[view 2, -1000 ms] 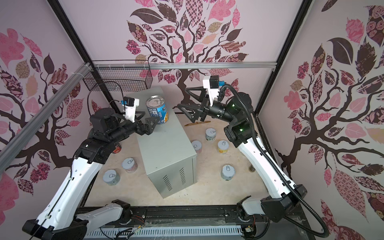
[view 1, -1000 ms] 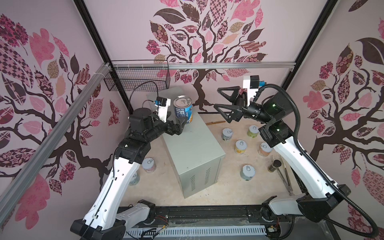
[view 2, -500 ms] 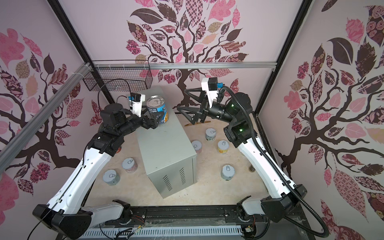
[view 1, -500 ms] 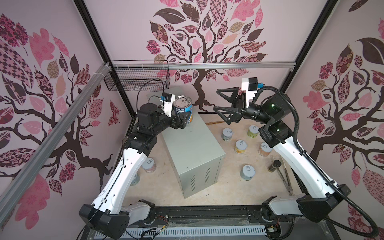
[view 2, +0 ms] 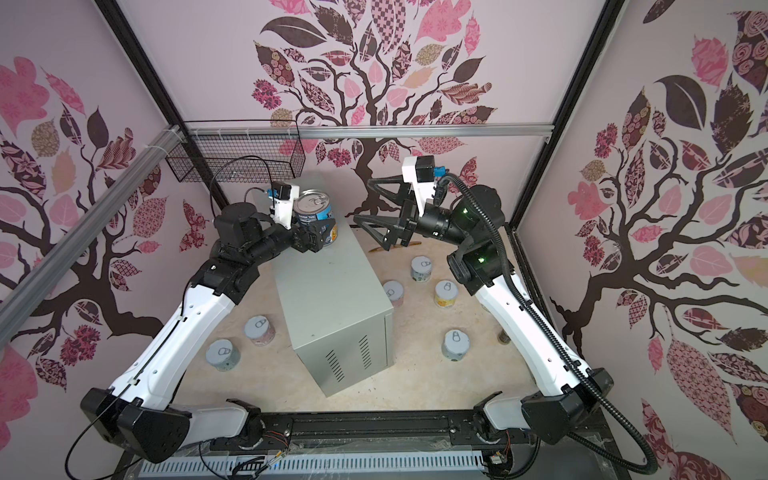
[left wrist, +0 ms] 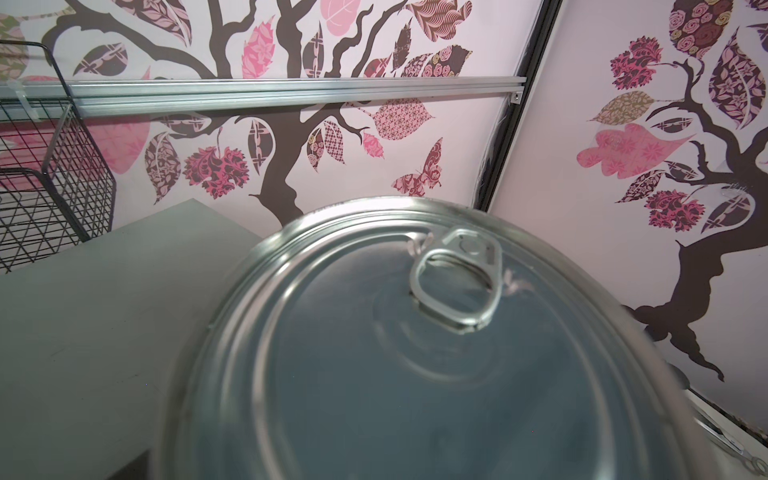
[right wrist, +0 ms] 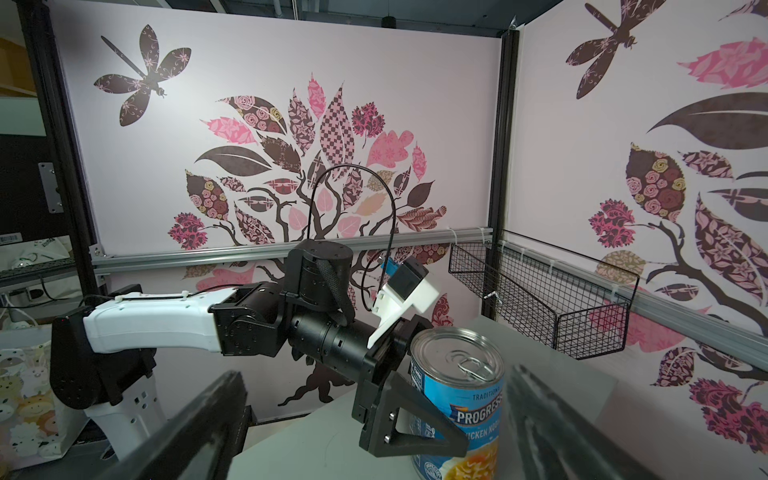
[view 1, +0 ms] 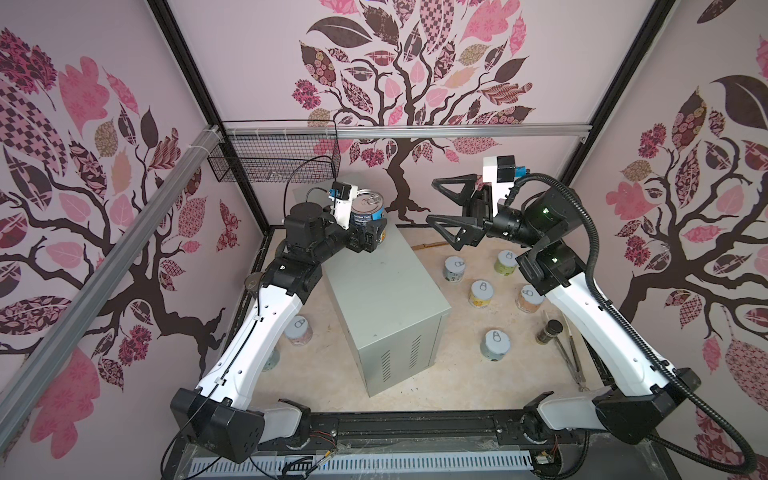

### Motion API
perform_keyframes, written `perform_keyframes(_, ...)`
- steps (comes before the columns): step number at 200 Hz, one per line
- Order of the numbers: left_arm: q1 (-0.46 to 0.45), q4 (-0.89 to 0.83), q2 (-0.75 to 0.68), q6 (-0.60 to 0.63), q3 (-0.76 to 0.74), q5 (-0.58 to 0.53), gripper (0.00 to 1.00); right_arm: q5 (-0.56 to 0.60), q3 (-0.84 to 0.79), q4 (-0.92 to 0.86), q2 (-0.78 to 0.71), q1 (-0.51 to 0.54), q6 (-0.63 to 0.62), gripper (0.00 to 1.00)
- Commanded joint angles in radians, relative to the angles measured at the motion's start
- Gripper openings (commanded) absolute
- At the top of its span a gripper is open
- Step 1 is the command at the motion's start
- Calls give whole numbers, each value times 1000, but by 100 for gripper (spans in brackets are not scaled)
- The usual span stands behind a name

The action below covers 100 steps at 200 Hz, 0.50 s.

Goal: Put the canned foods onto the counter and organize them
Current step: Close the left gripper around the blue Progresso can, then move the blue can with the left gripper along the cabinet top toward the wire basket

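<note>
"Atop the counter (view 1: 386, 291), at its far end, what is seen?"
"A blue-labelled can (view 1: 368, 210) is stood upright there, flanked by the widely spread left hand (view 1: 371, 232). Nearby, the right hand (view 1: 430, 200) is held agape and empty, clear of the can."

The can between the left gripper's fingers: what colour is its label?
Blue label, best in the right wrist view.

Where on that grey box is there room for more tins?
The counter top is bare from the blue can at its far end to the vented near end. Short cans crowd the floor to its right.
</note>
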Motion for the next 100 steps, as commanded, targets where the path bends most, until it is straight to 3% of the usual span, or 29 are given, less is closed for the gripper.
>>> perform_keyframes(1,16,75,4,-9,-33,3,98,-18,-15,26,3,2,-18,100)
perform_keyframes(60,17,126,13,-10,-41,-4,93,-23,-25,37,9,0,-17,100)
perform_keyframes(100,16,142,9,-13,-41,-21,73,-21,-28,37,3,0,-22,100)
